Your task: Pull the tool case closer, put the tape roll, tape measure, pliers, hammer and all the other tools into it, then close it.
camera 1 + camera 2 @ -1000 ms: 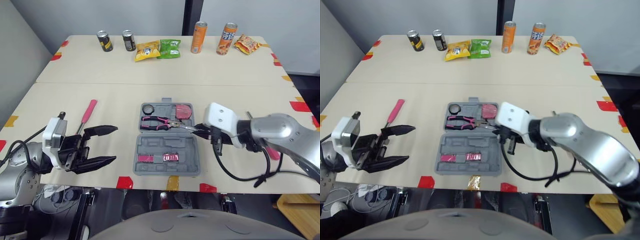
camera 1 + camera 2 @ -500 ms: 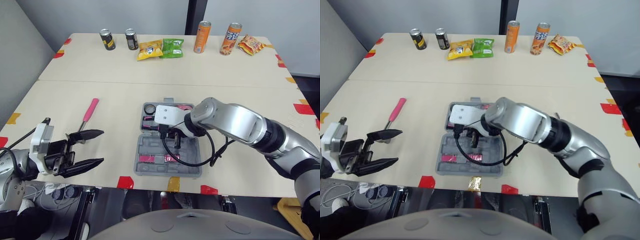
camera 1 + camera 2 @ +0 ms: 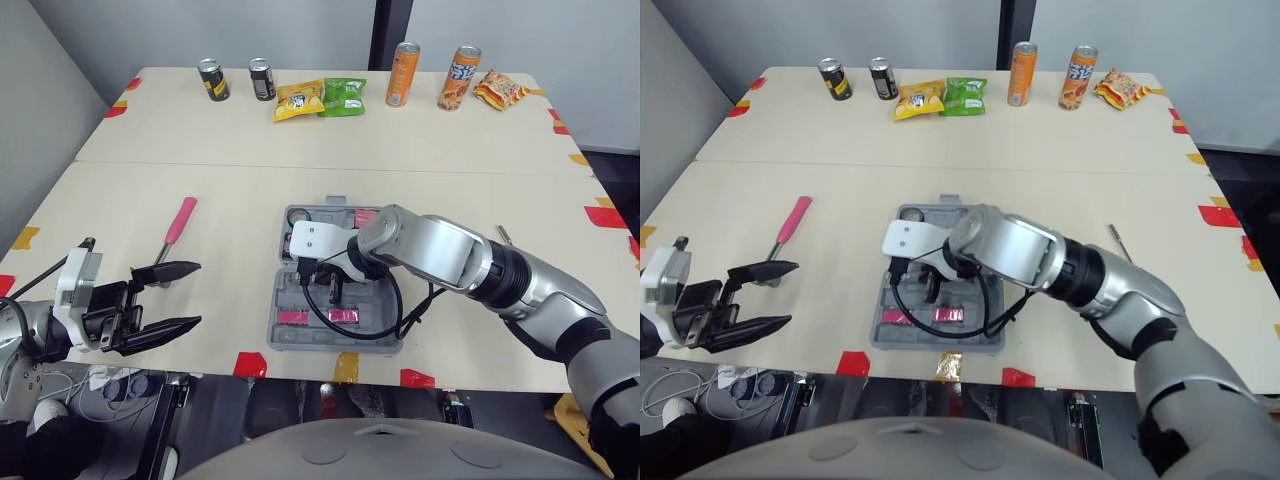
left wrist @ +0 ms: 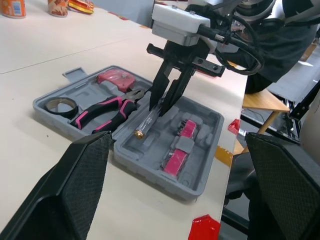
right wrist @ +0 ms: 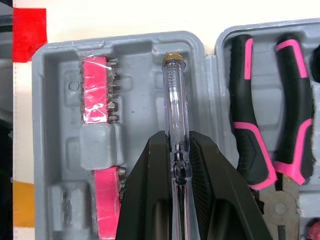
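While right gripper (image 4: 160, 103) clamps clear screwdriver (image 5: 175, 100) over tool case (image 3: 380, 335), shaft parallel to pliers (image 5: 243, 100); left gripper (image 3: 190, 295) spread, nearer hammer (image 3: 178, 225) left of tool case.

Your right arm (image 3: 440, 255) wears rounded silver shells with black bands at the joints. A white boxy housing (image 3: 318, 240) caps its wrist, and a thin black cable (image 3: 360, 338) loops from it. The right gripper (image 4: 161, 105) and left gripper (image 3: 195, 295) have tapered matte black fingers. The left wrist block (image 3: 72, 290) is white too.
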Available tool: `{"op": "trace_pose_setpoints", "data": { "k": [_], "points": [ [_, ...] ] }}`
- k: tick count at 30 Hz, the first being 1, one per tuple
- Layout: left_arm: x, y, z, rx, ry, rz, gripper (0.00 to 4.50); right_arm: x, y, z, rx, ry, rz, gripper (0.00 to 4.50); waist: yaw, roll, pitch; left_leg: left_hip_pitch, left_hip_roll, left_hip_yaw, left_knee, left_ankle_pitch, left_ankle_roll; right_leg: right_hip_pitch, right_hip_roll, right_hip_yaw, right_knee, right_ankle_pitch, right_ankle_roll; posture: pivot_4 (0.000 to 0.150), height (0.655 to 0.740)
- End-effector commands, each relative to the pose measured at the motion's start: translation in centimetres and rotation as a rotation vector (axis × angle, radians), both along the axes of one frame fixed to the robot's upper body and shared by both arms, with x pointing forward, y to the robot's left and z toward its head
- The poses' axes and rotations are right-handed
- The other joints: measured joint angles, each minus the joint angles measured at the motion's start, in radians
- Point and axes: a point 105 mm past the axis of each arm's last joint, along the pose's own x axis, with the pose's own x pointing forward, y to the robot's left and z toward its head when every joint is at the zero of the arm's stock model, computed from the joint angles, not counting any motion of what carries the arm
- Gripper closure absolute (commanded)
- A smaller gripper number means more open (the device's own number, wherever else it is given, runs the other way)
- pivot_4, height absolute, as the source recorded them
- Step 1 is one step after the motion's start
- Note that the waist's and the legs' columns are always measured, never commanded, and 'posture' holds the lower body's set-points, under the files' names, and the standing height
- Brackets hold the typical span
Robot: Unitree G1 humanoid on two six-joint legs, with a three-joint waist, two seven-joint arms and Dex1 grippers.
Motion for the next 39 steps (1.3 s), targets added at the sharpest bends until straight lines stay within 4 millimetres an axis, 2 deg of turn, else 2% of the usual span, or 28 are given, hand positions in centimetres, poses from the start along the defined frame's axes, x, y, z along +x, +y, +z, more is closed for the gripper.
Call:
{"op": "trace_pose_setpoints", "data": {
  "k": [1, 7, 18, 19, 22, 25, 29, 32, 36, 39],
  "points": [
    [-0.3, 0.1, 0.5, 0.017, -0.025, -0.043, 0.0, 0.1, 0.4, -0.2, 0.009, -0.013, 0.002, 4.43, 0.0, 0.0, 0.0, 0.0, 0.0, 0.0, 0.0, 0.0, 0.0, 0.0, 0.0, 0.0, 0.0, 0.0, 0.0, 0.15, 0.74],
    [-0.2, 0.1, 0.5, 0.019, -0.027, -0.045, 0.0, 0.5, 0.6, -1.0, 0.002, -0.004, -0.01, 4.43, -0.001, 0.0, 0.0, 0.0, 0.0, 0.0, 0.0, 0.0, 0.0, 0.0, 0.0, 0.0, 0.0, 0.0, 0.0, 0.15, 0.74],
    [-0.4, 0.0, 0.3, 0.017, -0.026, -0.044, 0.0, 0.4, 1.3, -1.3, 0.019, 0.004, 0.006, 4.43, -0.002, 0.0, 0.0, 0.0, 0.0, 0.0, 0.0, 0.0, 0.0, 0.0, 0.0, 0.0, 0.0, 0.0, 0.0, 0.15, 0.74],
    [-0.4, 0.0, 0.2, 0.016, -0.025, -0.044, 0.0, 0.5, 1.3, -1.3, 0.019, -0.002, 0.008, 3.43, -0.002, 0.0, 0.0, 0.0, 0.0, 0.0, 0.0, 0.0, 0.0, 0.0, 0.0, 0.0, 0.0, 0.0, 0.0, 0.15, 0.74],
    [-0.5, -0.1, 0.1, 0.012, -0.025, -0.046, 0.0, 0.8, 1.4, -0.9, 0.032, -0.033, 0.01, 2.48, -0.002, 0.0, 0.0, 0.0, 0.0, 0.0, 0.0, 0.0, 0.0, 0.0, 0.0, 0.0, 0.0, 0.0, 0.0, 0.15, 0.74],
    [-0.4, -0.2, 0.1, 0.008, -0.025, -0.047, 0.0, 0.8, 1.1, -0.3, 0.053, -0.051, 0.015, 2.48, -0.002, 0.0, 0.0, 0.0, 0.0, 0.0, 0.0, 0.0, 0.0, 0.0, 0.0, 0.0, 0.0, 0.0, 0.0, 0.15, 0.74],
    [-0.5, -0.4, -0.1, 0.001, -0.027, -0.05, 0.0, 0.4, 1.4, 1.6, 0.191, -0.066, 0.037, 2.48, 0.0, 0.0, 0.0, 0.0, 0.0, 0.0, 0.0, 0.0, 0.0, 0.0, 0.0, 0.0, 0.0, 0.001, 0.001, 0.15, 0.74],
    [-0.6, -0.4, -0.1, -0.008, -0.028, -0.048, 0.0, -0.2, 2.1, 3.5, 0.444, -0.084, 0.065, 2.48, 0.001, -0.002, -0.001, 0.0, 0.001, 0.0, 0.0, 0.0, -0.001, 0.0, 0.0, 0.0, 0.0, 0.001, 0.001, 0.15, 0.74],
    [-1.0, -0.4, -0.2, -0.025, -0.024, -0.043, 0.0, -1.2, 0.9, 3.9, 0.625, -0.096, 0.123, 2.48, 0.001, -0.003, -0.001, 0.0, 0.001, 0.0, -0.001, 0.0, -0.001, 0.0, 0.0, 0.0, -0.001, 0.001, 0.001, 0.15, 0.74],
    [-0.9, -0.7, -0.1, -0.043, -0.024, -0.035, 0.0, -0.9, -0.1, 3.6, 0.682, -0.119, 0.1, 2.48, -0.001, -0.003, -0.001, 0.0, 0.001, 0.001, 0.0, -0.001, 0.0, 0.0, 0.0, 0.0, -0.001, -0.001, -0.002, 0.15, 0.74]
  ]
}}
